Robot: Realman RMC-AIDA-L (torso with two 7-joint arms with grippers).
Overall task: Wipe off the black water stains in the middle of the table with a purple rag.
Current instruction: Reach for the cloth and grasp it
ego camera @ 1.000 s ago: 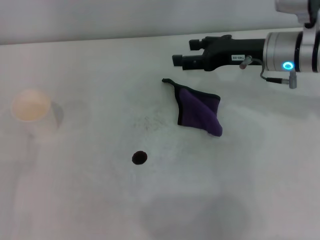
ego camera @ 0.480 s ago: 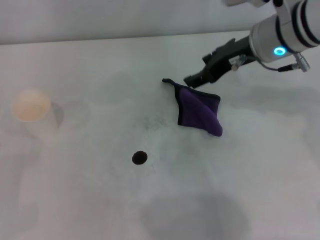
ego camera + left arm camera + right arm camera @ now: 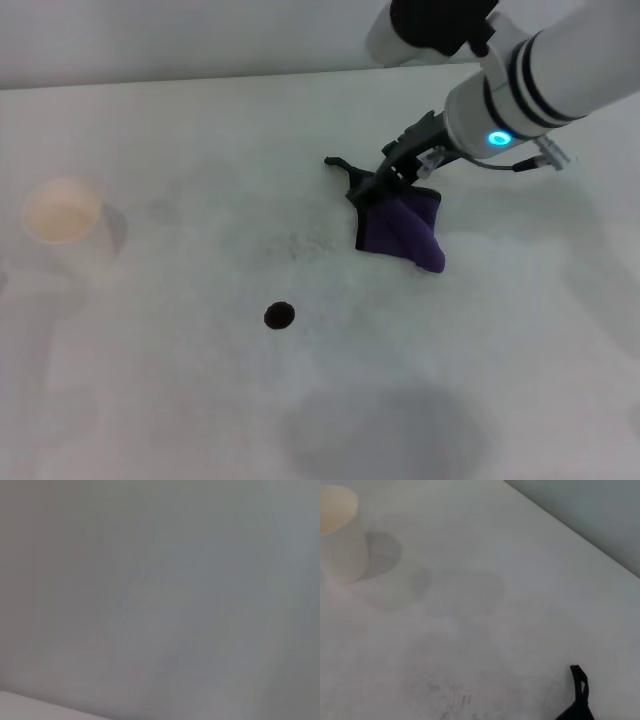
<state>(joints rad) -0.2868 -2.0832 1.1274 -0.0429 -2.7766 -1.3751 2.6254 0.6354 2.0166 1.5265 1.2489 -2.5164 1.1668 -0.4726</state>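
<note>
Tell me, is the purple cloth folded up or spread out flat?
Folded: the purple rag lies doubled into a rumpled wedge, the right tool on its corner.

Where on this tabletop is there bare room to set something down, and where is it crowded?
Bare: the near strip of the table in front of the black water stains, the stretch between the paper cup and the stain, and the near-right corner. Crowded: around the purple rag, where the right gripper has come down.

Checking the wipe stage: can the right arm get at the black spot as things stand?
Probably yes. The right gripper is at the purple rag's upper corner, and only bare table lies between it and the black spot. The paper cup stands well off to the left.
</note>
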